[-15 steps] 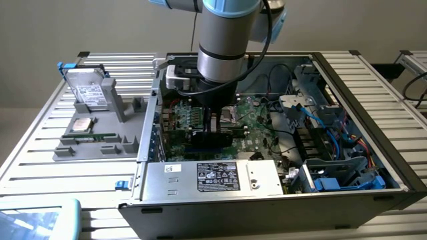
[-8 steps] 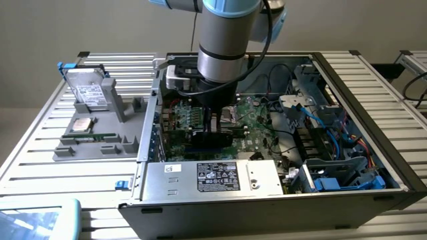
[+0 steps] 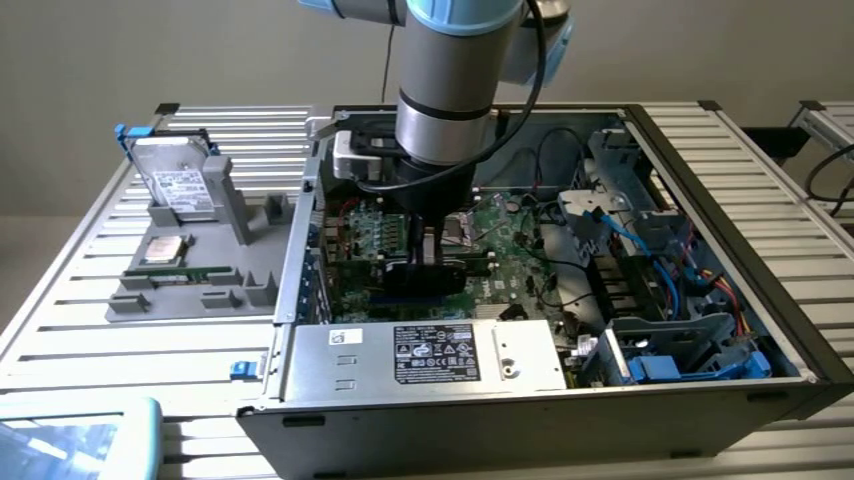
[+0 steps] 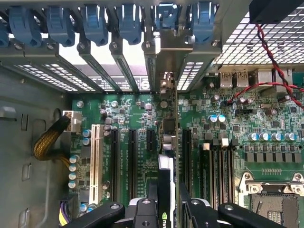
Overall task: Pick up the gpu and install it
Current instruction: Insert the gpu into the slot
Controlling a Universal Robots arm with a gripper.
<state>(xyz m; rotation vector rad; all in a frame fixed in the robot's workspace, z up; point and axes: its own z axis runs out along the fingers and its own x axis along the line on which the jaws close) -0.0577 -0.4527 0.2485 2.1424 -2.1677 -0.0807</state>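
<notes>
wrist view: the gpu (image 4: 166, 180) is seen edge-on, held upright between the two fingers (image 4: 194, 209) of the claw (image 4: 166, 211). the claw is closed part of the way, one finger against each face of the card, so the card is gripped and not merely touched. the card is placed over the motherboard (image 4: 237, 114), among the black expansion slots and a few slots to the right of the white slot (image 4: 95, 161), with its metal bracket end toward the row of blue clips (image 4: 92, 23) at the rear wall of the case.

the step in hand is judged to be the installing, the picking up being done. whether the card's edge is already in its slot cannot be told. as a judgement, seating calls for the card to be kept upright and square to the slot, its bracket lined up with an open rear bay, and pressure given straight down.

counted: one gpu, one claw, one white slot and at least six blue clips. in the exterior view, the open case (image 3: 721, 180) is found at centre frame, with one silver power supply (image 3: 427, 355) at lower centre. on the grey tray (image 3: 254, 215) at the exterior view's left, one hard drive, one cpu and one memory stick (image 3: 180, 271) are counted, well apart from the card.
</notes>
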